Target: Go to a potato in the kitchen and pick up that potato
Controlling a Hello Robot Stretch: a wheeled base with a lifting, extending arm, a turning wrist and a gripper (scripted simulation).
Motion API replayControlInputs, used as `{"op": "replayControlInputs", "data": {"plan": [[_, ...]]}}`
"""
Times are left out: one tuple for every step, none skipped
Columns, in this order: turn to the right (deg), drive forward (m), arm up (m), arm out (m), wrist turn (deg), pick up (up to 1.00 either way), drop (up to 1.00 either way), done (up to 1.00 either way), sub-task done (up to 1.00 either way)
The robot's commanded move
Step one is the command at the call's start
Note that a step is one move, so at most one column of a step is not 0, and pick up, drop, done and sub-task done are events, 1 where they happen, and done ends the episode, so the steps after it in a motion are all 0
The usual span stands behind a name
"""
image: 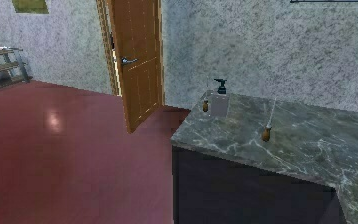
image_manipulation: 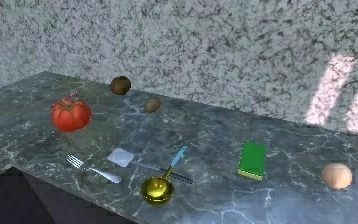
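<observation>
Near the tomato (image_manipulation: 71,114) lies a brown lump (image_manipulation: 152,104), perhaps potato.

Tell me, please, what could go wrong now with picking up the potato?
1. A dark brown lump and a smaller brown lump lie near each other; the wrong one might be picked.
2. The tomato lies close to them and might get knocked and roll.

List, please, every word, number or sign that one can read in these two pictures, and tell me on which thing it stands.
There is no readable text in either view.
The soap bottle on the counter: plain white body, no label that can be made out.
The green flat thing: no print visible.
The door: no sign on it.
</observation>
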Motion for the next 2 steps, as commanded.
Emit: {"op": "replayControlInputs", "data": {"plan": [[0.0,0.00,0.38,0.00,0.0,0.00,0.00,0.00,0.00],[0.0,0.00,0.00,0.46,0.0,0.00,0.00,0.00,0.00]]}}
